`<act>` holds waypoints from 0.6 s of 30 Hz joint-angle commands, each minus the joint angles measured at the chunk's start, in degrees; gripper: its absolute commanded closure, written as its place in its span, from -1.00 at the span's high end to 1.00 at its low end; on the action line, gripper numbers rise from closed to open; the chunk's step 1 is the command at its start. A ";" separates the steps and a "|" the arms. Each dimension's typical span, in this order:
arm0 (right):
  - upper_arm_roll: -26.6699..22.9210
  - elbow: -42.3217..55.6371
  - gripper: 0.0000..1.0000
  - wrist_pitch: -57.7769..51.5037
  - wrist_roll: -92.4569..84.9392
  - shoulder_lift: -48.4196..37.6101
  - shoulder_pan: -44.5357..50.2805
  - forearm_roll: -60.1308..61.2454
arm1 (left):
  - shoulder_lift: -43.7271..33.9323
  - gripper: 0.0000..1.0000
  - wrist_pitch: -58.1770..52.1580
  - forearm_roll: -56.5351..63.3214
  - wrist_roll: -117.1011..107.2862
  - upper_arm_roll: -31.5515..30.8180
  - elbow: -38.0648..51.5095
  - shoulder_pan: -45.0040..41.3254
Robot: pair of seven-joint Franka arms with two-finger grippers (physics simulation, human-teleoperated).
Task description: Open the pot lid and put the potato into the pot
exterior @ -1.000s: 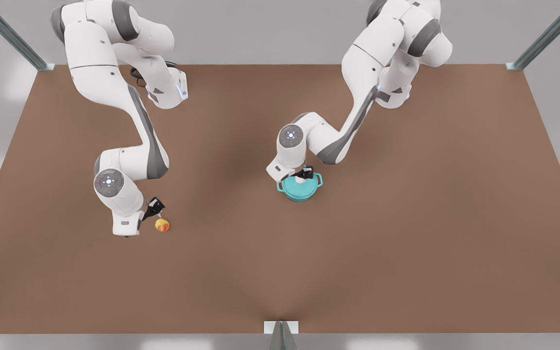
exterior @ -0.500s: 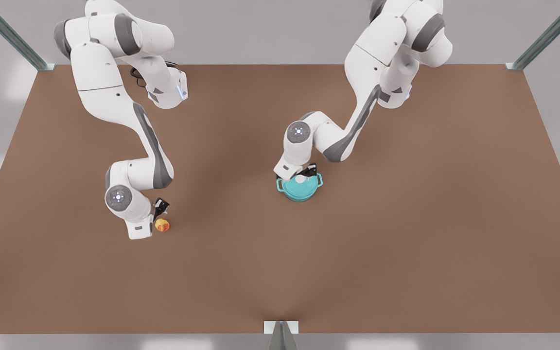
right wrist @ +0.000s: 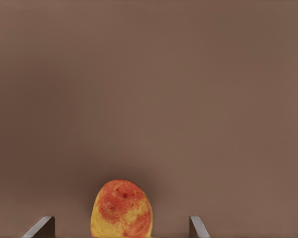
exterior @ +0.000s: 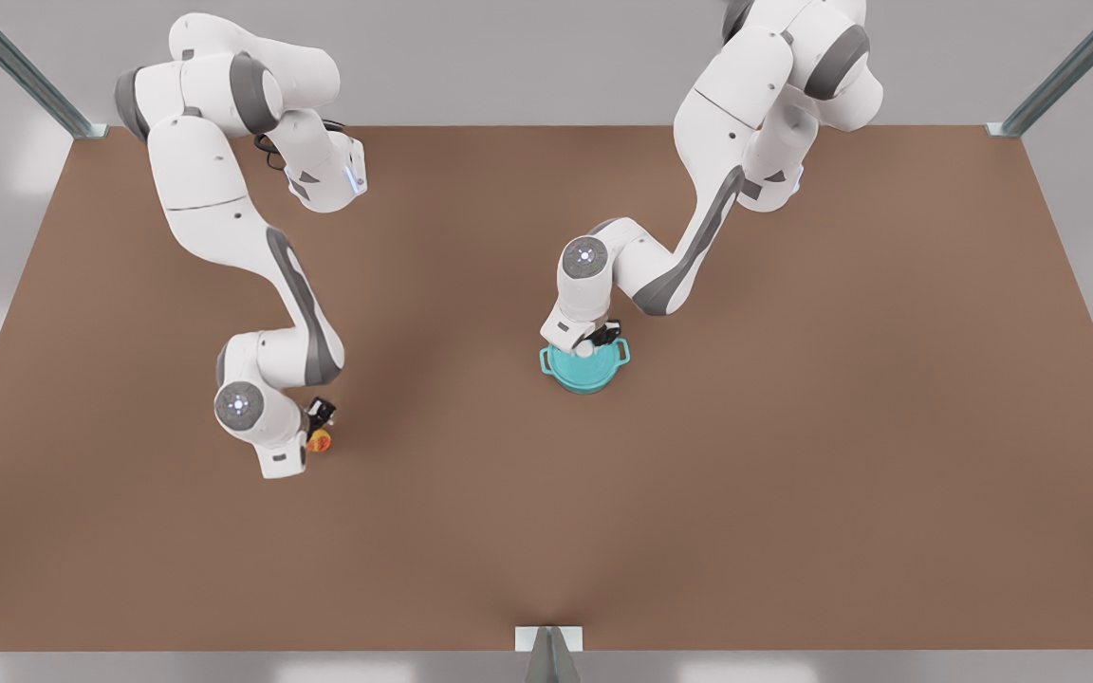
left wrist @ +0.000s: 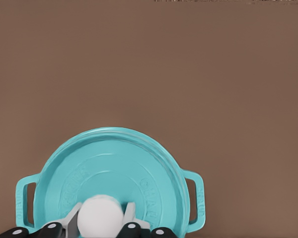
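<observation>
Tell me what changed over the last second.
The right gripper slid toward the front view's right, over the potato, open fingers flanking it. The left gripper settled around the pot lid's knob. Potato, lid and pot stayed put on the table.

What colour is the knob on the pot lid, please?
White, on the teal pot lid; the knob shows best in the left wrist view.

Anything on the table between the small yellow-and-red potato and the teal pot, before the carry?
Nothing: in the front view, bare brown table separates the yellow-and-red potato, under the right gripper, from the lidded teal pot, where the left gripper sits.
</observation>
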 commanded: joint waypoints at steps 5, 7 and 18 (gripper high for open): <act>-0.01 1.71 1.00 0.41 -4.68 1.42 -1.02 0.26 | 0.02 -0.35 -0.58 -0.33 0.67 1.40 4.96 2.02; 0.08 1.01 1.00 0.06 -4.06 1.42 -0.67 0.60 | 0.55 -0.35 -1.10 -0.33 7.51 1.40 8.48 6.85; 0.61 -0.57 1.00 -0.29 -4.59 1.33 -0.85 3.07 | 16.99 1.00 2.59 -0.42 41.18 1.40 20.70 26.90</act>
